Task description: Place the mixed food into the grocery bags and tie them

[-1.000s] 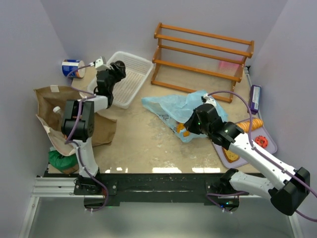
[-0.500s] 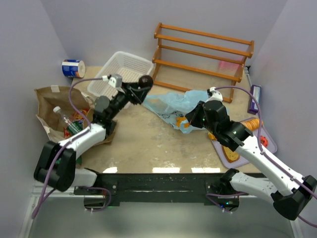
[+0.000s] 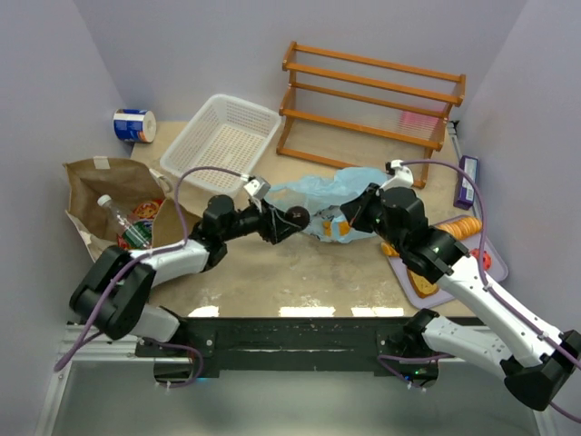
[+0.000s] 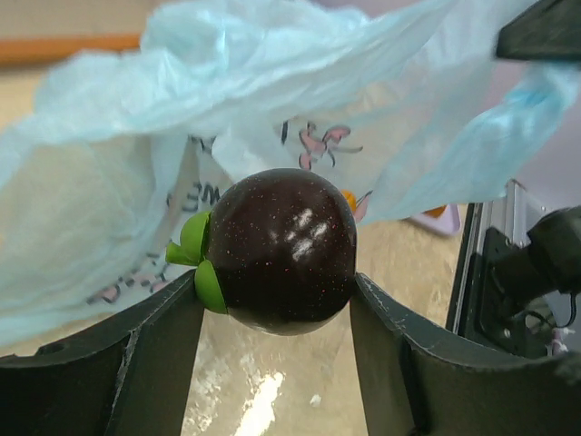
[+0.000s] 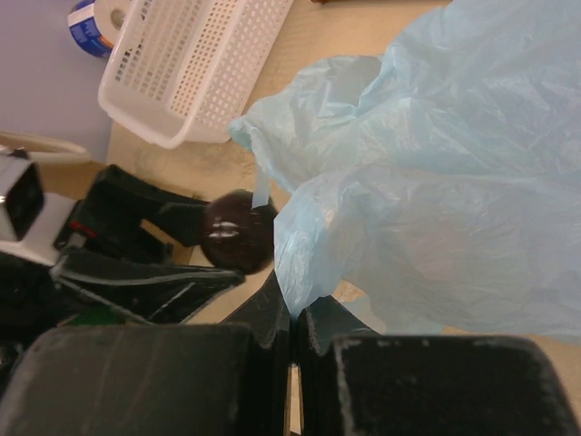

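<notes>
The left gripper's fingers point(image 4: 182, 341) clamp a dark round toy fruit point(image 4: 281, 250) from both sides, its green leaves poking out on the left. It is held well above the table, right at the mouth of the light blue plastic bag point(image 3: 320, 193). Opposite, the right gripper point(image 5: 292, 318) is pinched tight on the near edge of that bag and holds the thin film up, so it hangs in folds.

A second ago the left gripper point(image 3: 289, 221) was far off over the white mesh basket point(image 3: 222, 141) with the same fruit. In that second the arm has swung right and toward the near side, across the middle of the table. The bag has meanwhile been drawn up and bunched more tightly. This reads as the carry ending and the drop-in about to start. Whether the opening faces the fruit squarely cannot be told, since film drapes across it in the left wrist view.

At the left edge, the brown paper bag point(image 3: 109, 177) lies open with a clear bottle point(image 3: 120, 221) and a red packet point(image 3: 146, 210) inside. At the right, bread slices point(image 3: 422, 283) and orange toy produce point(image 3: 458, 227) wait on a purple tray point(image 3: 496, 263). Neither bag is tied, so much of the job looks undone. A blue-and-white can point(image 3: 133, 124) sits far left and a wooden rack point(image 3: 372, 100) at the back.
</notes>
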